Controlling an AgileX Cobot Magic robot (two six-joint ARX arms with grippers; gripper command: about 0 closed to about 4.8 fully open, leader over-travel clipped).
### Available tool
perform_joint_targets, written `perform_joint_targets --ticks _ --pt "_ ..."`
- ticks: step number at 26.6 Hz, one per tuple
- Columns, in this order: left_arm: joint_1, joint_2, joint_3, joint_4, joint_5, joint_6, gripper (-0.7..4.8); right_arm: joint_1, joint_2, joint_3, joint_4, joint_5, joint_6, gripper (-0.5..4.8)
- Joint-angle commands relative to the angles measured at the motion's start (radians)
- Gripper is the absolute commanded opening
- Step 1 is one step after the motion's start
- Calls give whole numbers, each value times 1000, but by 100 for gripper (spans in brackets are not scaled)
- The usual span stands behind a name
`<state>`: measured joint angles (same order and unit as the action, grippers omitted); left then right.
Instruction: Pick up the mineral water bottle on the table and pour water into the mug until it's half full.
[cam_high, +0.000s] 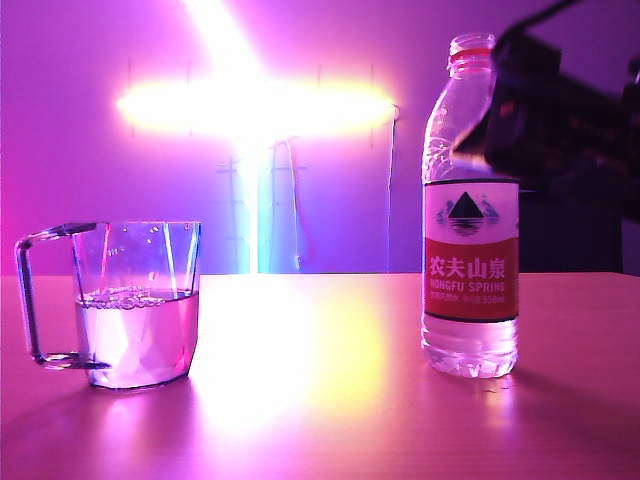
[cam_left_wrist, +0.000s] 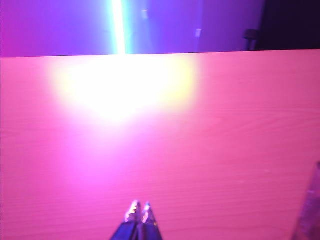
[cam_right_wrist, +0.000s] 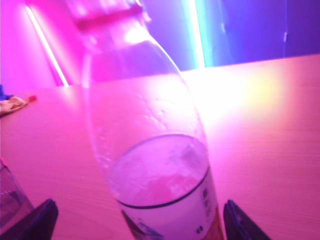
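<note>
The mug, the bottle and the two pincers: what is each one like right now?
mug: upright on the table, about half full of water.
mineral water bottle: upright on the table, no cap, partly full.
right pincer: open, one finger on each side of the bottle, not squeezing it.
left pincer: shut, holding nothing, above bare table.

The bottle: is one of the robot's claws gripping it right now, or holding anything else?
Nothing is held. The right gripper is open, its fingers apart on either side of the mineral water bottle, which stands on the table. The left gripper is shut on nothing.
</note>
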<state>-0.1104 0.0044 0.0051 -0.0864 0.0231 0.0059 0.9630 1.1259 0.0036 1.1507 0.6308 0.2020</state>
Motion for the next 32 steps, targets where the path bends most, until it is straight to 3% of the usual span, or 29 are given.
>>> perform_joint_targets --ticks 1,7,12,13,14,23,32 --pt "33 1 4 13 3 -3 -2 48 -78 -3 -49 65 -47 479" --pt "43 1 4 13 0 -3 -2 184 -267 2 -127 235 -142 479" --pt "43 1 4 13 0 -3 -2 230 -425 2 -238 246 -203 115" --pt "44 1 4 13 0 -3 -2 235 -454 2 -263 246 -203 66" --pt "45 1 4 13 0 -3 -2 237 -475 2 -282 246 -203 49" --pt "98 1 4 13 -3 -3 -2 240 -696 2 -467 250 -256 40" --pt "97 1 4 13 0 -3 -2 240 -814 0 -613 250 -256 41"
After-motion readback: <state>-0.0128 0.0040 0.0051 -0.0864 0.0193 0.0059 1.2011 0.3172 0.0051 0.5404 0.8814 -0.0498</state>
